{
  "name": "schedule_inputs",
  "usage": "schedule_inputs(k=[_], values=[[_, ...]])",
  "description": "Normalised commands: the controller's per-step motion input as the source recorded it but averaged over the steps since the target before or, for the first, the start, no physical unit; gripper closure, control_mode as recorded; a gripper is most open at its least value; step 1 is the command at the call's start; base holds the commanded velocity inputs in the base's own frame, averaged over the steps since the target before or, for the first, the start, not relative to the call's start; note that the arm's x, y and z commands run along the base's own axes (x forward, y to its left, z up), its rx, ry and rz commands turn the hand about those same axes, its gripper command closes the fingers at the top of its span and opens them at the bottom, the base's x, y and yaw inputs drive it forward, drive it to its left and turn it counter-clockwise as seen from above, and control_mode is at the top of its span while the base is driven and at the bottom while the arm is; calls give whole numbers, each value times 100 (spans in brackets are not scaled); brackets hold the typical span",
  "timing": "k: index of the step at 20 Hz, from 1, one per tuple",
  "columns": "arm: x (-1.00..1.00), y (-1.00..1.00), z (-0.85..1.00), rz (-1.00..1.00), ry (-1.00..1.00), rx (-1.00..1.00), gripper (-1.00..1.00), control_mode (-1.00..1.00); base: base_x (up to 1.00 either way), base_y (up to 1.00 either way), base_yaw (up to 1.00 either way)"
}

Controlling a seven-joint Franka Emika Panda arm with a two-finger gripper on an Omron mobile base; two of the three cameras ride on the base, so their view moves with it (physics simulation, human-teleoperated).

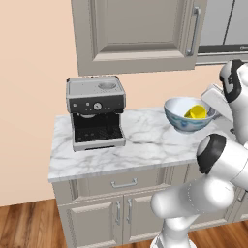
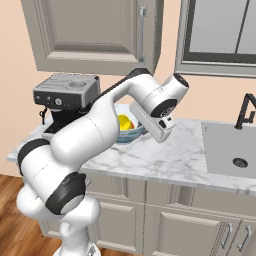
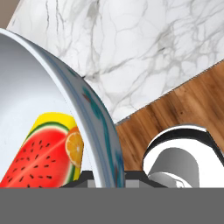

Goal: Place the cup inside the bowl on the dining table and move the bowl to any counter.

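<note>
Above the counter (image 1: pixel 145 145), fingers (image 3: pixel 85 177) pinch the bowl (image 1: pixel 180 117) rim; cup (image 1: pixel 196 112) inside.

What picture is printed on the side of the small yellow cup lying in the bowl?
A red watermelon slice with an orange slice beside it on the small yellow cup; hand view shows it best.

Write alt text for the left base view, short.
A blue-grey bowl holding a yellow cup sits over the right end of a marble counter, gripped at its rim by the arm's tool. An espresso machine stands at the left, under a beige wall cabinet.
</note>
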Motion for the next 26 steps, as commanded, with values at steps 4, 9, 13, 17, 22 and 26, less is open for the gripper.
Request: schedule_inputs(k=[4,9,13,17,22,26], values=[[0,0,-26,0,0,3,100,-100,0,0,0],[2,0,-16,0,-2,0,100,-100,0,0,0],[41,0,-24,0,-1,1,100,-100,0,0,0],[40,-9,-45,0,-1,0,100,-100,0,0,0],[17,-22,-26,0,0,0,100,-100,0,0,0],[26,-22,-20,0,0,0,100,-100,0,0,0]])
